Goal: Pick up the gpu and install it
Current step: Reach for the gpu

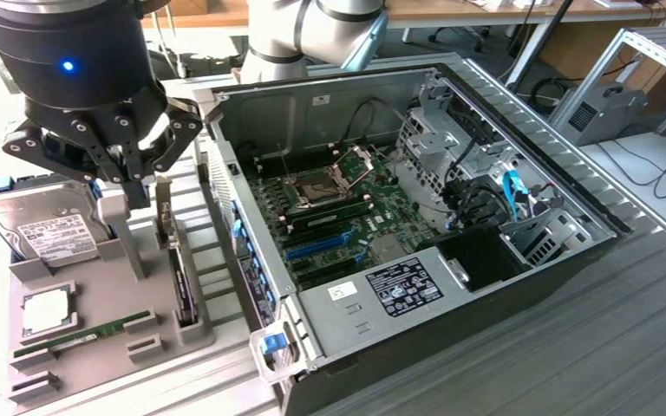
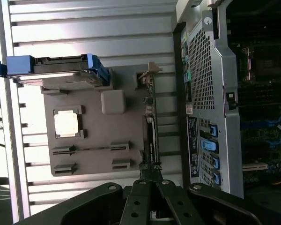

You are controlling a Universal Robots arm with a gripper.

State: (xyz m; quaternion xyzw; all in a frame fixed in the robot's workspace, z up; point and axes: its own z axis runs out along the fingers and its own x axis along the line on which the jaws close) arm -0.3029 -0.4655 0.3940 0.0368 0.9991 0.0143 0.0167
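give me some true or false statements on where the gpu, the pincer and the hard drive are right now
1. The gpu stands on edge in the gray tray, outside the computer case. True.
2. The pincer is wide open. False: it is shut, above the tray.
3. The hard drive sits inside the computer case. False: it lies on the tray.
4. The computer case is open, with the motherboard showing. True.
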